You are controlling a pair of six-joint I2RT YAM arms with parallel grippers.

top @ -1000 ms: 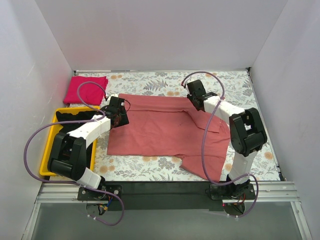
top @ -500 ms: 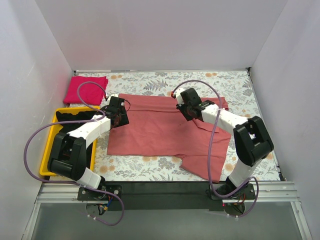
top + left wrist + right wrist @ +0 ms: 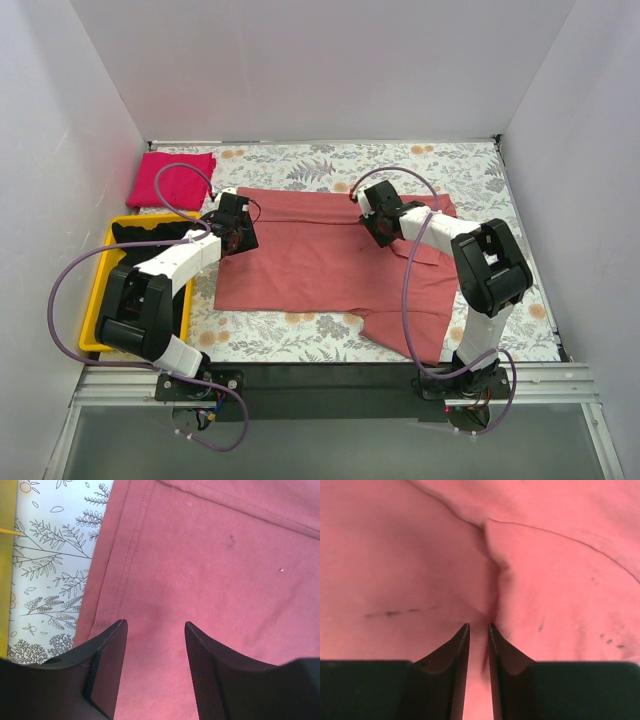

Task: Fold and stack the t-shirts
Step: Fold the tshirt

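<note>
right gripper (image 3: 479, 626) clamps only a thin ridge of salmon-red t-shirt (image 3: 300, 262) at its tips; lifting could slip it. left gripper (image 3: 155, 624) apart.

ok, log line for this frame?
red shirt: spread out | left pincer: open over its left edge | right pincer: empty, nearly shut over a crease in it | pink shirt: folded, far left

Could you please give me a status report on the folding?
Left end effector open over salmon-red t-shirt, left edge. Right end effector empty, nearly shut over a crease in it. Magenta t-shirt folded, far-left corner; nothing in the way.
</note>
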